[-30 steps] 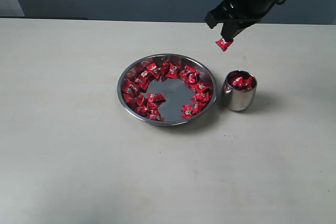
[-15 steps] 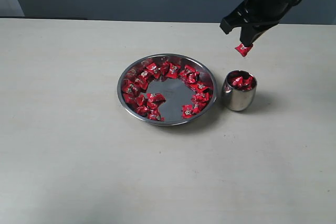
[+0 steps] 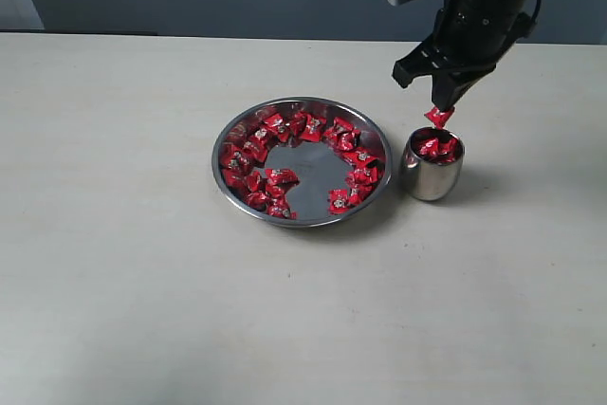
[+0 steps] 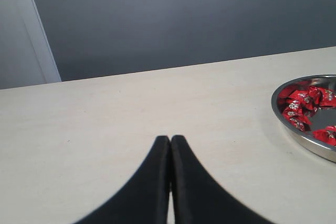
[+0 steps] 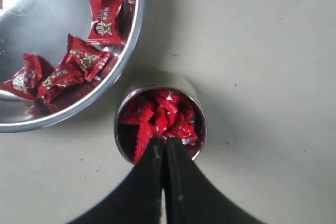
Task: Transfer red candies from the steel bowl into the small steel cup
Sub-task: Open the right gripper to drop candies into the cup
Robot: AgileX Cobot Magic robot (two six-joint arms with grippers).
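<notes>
The right gripper [image 3: 441, 105] pinches one red candy [image 3: 437, 119] just above the small steel cup [image 3: 432, 175], which holds several and stands beside the steel bowl [image 3: 296, 222] of red candies [image 3: 254, 144]. This looks like the delivery step. Next, the jaws need to part so the candy drops in.

Exterior view looks down over the table [image 3: 114, 310]; both nearer wrist views share the steel bowl [image 3: 318, 170].

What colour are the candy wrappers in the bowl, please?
Shiny red wrappers with a pale mark; clearest in the right wrist view.
</notes>
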